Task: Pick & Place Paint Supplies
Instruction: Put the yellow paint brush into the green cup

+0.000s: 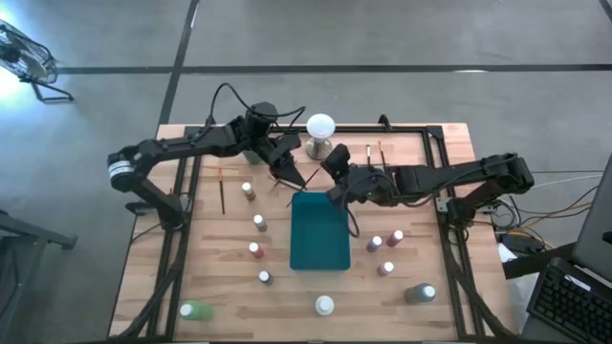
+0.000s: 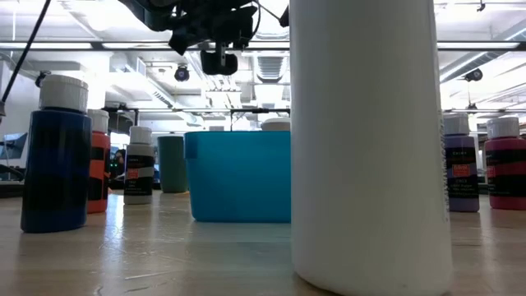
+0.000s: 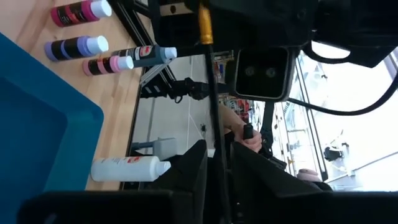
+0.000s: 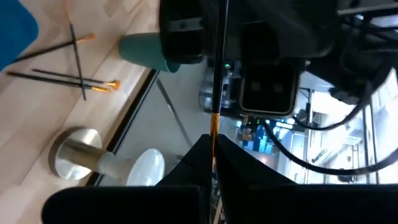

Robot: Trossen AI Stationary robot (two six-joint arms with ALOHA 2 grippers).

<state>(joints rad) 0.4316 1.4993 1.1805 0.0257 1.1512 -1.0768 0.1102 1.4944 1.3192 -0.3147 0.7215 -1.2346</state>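
Step in hand: brush transfer between hands. The left hand (image 1: 295, 178) and right hand (image 1: 334, 164) meet above the far edge of the tray (image 1: 319, 250). Each wrist view shows a thin brush (image 4: 215, 93) between the fingers; it appears to be one brush, held by the right hand while the left is still part open, though the overlap is hard to read. Next move: the left hand closes, then one hand releases, the other lowers the brush into the tray directly below. Bottles (image 1: 259, 223) stand farther out on the table (image 1: 220, 287).

Both arms reach inward from their sides and meet over the far middle of the desk. The left hand (image 1: 292, 175) and the right hand (image 1: 335, 164) face each other closely, the right with fingers pinched together, the left still part open.
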